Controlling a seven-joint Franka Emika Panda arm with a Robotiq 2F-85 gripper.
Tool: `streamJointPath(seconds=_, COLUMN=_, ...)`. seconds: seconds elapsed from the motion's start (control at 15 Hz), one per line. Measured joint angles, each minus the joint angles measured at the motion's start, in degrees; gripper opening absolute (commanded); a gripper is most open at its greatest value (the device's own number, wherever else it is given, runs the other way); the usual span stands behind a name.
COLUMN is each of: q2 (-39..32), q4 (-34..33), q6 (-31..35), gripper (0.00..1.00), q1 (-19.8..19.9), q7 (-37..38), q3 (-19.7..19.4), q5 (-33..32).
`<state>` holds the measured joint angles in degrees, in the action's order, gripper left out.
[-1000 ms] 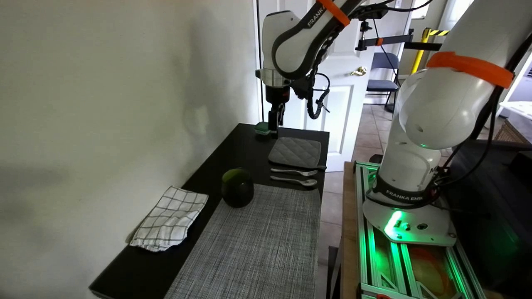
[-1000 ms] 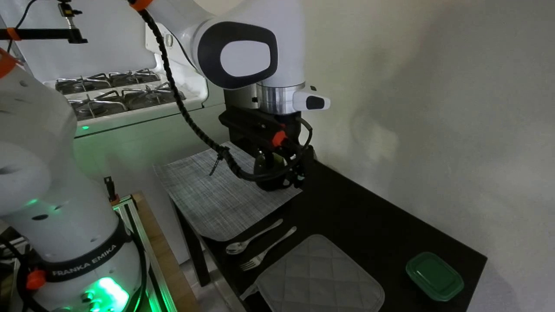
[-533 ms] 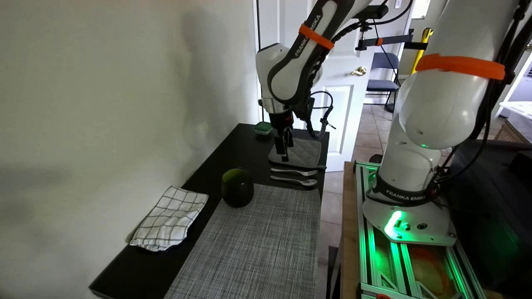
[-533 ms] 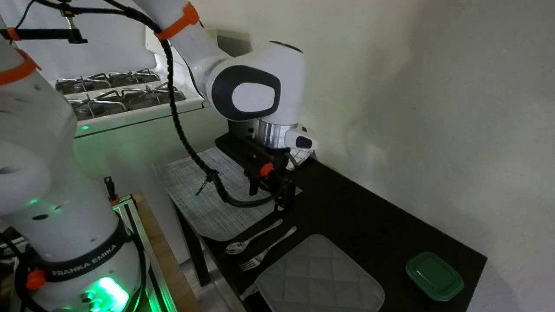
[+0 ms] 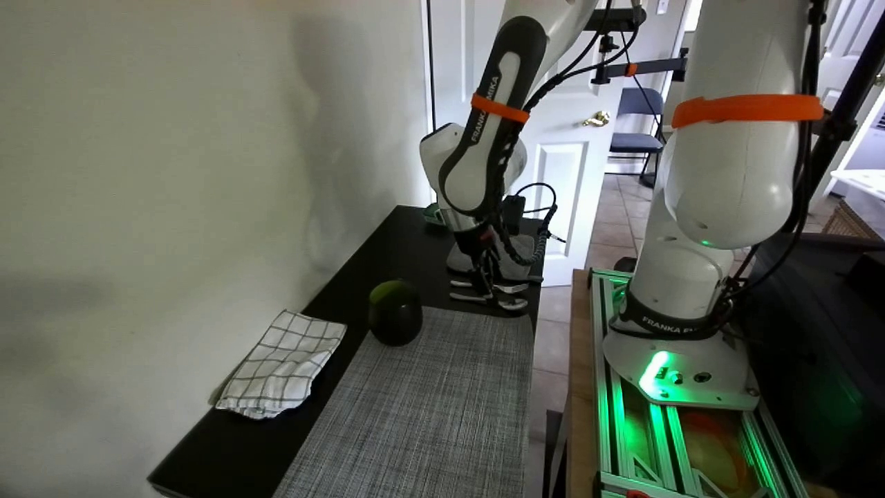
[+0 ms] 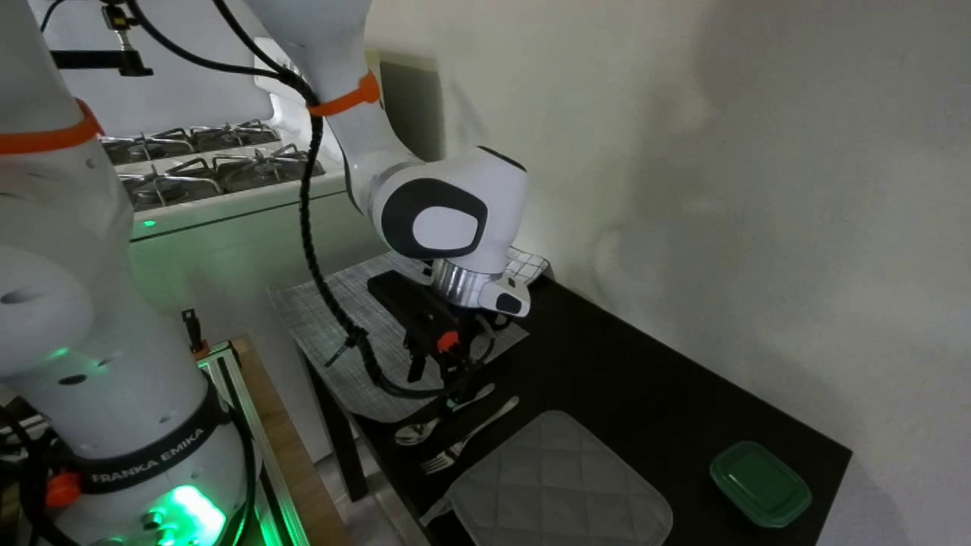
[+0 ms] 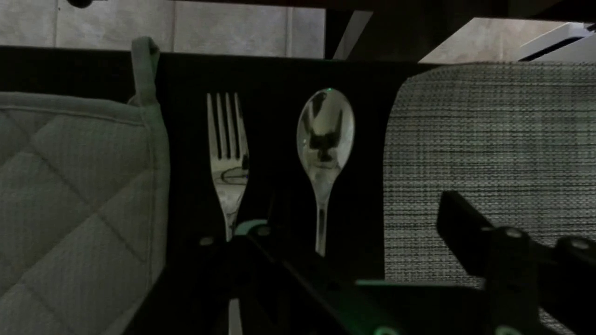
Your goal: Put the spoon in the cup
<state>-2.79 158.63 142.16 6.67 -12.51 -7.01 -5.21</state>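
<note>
Spoon (image 7: pixel 324 167) partly behind the tool (image 6: pixel 435 390)

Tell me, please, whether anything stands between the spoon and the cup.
Nothing visible, apart from the gripper at the spoon: only black tabletop and flat woven placemat lie between spoon and dark green cup.

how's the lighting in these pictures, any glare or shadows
Wrist view: dim, the spoon mirroring dark shapes, the pincer almost black. Both exterior views: the base light glares green, blown out at its center; soft shadows lie on the wall.
</note>
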Motion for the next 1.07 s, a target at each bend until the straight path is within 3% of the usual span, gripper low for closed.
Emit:
streamJointPath(seconds=0.07, q2=-0.9, q4=-0.1, q6=1.0, gripper=0.95, q1=0.0, q7=-0.1, q3=0.4, q5=0.8)
streamJointPath(seconds=0.13, q2=-1.6, q4=-0.2, q6=2.1, gripper=0.90, q1=0.0, q7=-0.3, q3=0.7, q5=1.6)
streamJointPath(seconds=0.2, q2=-2.3, q4=-0.2, q6=3.3, gripper=1.00, q1=0.0, q7=-0.3, q3=1.1, q5=2.3)
streamJointPath(seconds=0.33, q2=-3.6, q4=-0.4, q6=5.9, gripper=1.00, q1=0.0, q7=-0.3, q3=1.7, q5=2.9)
streamJointPath(seconds=0.4, q2=-4.2, q4=-0.5, q6=7.1, gripper=0.94, q1=0.0, q7=-0.3, q3=1.9, q5=3.0)
streamJointPath(seconds=0.47, q2=-4.8, q4=-0.6, q6=7.9, gripper=0.75, q1=0.0, q7=-0.3, q3=2.1, q5=3.0)
streamJointPath(seconds=0.53, q2=-5.2, q4=-0.8, q6=8.6, gripper=0.75, q1=0.0, q7=-0.3, q3=2.2, q5=3.0)
streamJointPath(seconds=1.07, q2=-6.8, q4=-1.3, q6=9.9, gripper=0.14, q1=0.0, q7=-0.3, q3=2.4, q5=3.0)
